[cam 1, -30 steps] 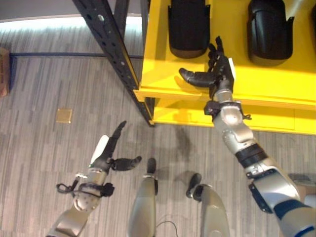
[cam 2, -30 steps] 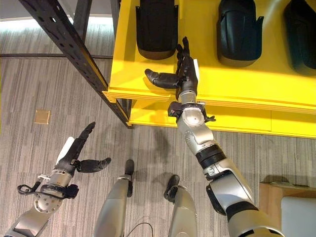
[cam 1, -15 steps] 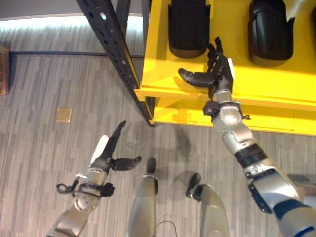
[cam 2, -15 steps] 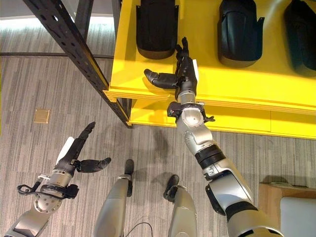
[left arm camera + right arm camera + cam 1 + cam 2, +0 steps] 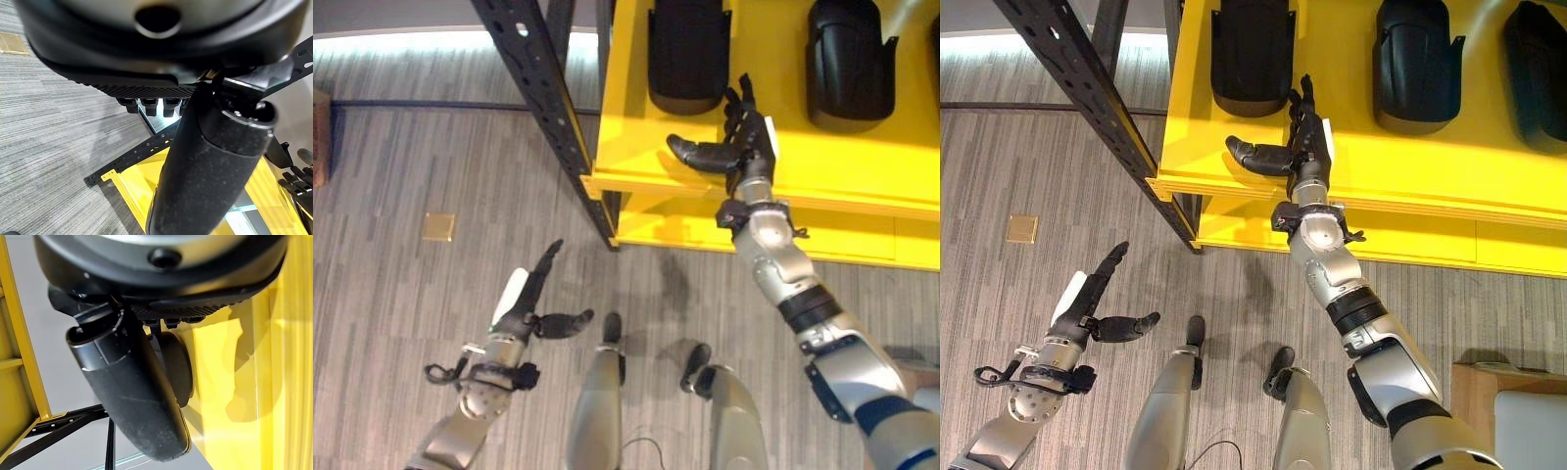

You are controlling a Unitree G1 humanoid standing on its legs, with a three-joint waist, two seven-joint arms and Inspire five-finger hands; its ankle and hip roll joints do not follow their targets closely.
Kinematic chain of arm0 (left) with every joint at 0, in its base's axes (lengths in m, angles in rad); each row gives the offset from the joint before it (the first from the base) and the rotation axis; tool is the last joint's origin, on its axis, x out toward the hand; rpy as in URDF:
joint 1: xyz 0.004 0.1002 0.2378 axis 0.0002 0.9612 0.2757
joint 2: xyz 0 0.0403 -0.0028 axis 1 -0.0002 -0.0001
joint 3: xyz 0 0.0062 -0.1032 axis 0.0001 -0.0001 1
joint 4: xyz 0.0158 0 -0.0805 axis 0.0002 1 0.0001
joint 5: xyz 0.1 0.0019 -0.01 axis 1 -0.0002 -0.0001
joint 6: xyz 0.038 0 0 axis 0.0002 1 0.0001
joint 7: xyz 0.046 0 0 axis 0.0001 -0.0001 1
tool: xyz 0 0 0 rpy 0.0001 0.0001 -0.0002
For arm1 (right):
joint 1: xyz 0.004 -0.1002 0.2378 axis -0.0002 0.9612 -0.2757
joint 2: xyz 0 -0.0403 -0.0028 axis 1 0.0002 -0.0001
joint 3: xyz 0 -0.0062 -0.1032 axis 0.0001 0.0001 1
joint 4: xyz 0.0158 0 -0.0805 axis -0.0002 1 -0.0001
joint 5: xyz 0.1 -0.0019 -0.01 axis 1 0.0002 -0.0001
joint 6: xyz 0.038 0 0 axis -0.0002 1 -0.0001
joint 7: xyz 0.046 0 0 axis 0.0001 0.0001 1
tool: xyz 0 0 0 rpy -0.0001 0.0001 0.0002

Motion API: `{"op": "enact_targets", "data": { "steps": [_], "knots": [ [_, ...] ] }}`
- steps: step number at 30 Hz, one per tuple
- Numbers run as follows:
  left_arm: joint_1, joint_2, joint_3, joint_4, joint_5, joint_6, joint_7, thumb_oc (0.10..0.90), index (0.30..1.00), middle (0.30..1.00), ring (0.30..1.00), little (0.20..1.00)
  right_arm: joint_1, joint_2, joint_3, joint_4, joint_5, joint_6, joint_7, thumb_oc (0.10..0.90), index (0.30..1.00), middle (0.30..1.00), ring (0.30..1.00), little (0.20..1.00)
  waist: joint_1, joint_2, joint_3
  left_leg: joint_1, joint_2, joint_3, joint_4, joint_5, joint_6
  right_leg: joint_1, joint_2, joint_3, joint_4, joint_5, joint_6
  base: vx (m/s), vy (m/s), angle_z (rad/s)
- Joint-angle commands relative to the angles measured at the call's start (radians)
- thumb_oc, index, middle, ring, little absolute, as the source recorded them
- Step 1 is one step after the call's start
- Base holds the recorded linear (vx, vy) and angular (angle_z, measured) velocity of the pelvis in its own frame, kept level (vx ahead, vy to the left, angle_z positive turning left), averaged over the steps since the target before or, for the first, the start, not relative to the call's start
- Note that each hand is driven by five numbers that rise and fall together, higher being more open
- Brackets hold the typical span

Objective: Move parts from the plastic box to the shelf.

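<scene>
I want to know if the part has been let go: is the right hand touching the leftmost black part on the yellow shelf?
Cannot tell. In the right eye view the right hand, fingers straight, overlaps the near corner of the leftmost black part; neither contact nor gap shows plainly.

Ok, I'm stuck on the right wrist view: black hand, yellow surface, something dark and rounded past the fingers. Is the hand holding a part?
Observer: No. From the head views the right hand is open over the yellow shelf, thumb out to the side, holding nothing.
Operator: So what's the dark thing?
Observer: A black part lying on the shelf just beyond the fingertips; the hand looks clear of it.
Operator: Any more parts up there?
Observer: Yes, a second black part to its right and a third at the picture's edge.
Operator: And the left hand?
Observer: The left hand is low over the floor, open, holding nothing.
</scene>
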Motion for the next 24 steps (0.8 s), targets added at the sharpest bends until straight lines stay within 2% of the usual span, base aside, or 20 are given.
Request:
{"op": "enact_targets", "data": {
  "steps": [1, 24],
  "knots": [
    [0.050, 0.053, 0.059, -0.114, -0.030, -0.077, 0.056, 0.900, 1.000, 1.000, 1.000, 1.000, -0.128, 0.009, -0.008, 0.000, 0.018, -0.073, 0.016, 0.900, 1.000, 1.000, 1.000, 1.000, 0.010, -0.015, -0.045, 0.025, 0.010, 0.008, 0.019, -0.032, 0.025, 0.009, -0.025, 0.110, -0.145, 0.193, 0.084, 0.00, 0.000, 0.00],
    [0.051, 0.063, 0.061, -0.112, -0.031, -0.079, 0.056, 0.900, 1.000, 1.000, 1.000, 1.000, -0.129, 0.017, -0.006, 0.017, 0.013, -0.068, 0.013, 0.900, 1.000, 1.000, 1.000, 1.000, 0.015, -0.019, -0.046, 0.026, 0.005, 0.005, 0.018, -0.032, 0.027, 0.020, -0.029, 0.109, -0.158, 0.200, 0.088, 0.00, 0.000, 0.00]
  ]
}}
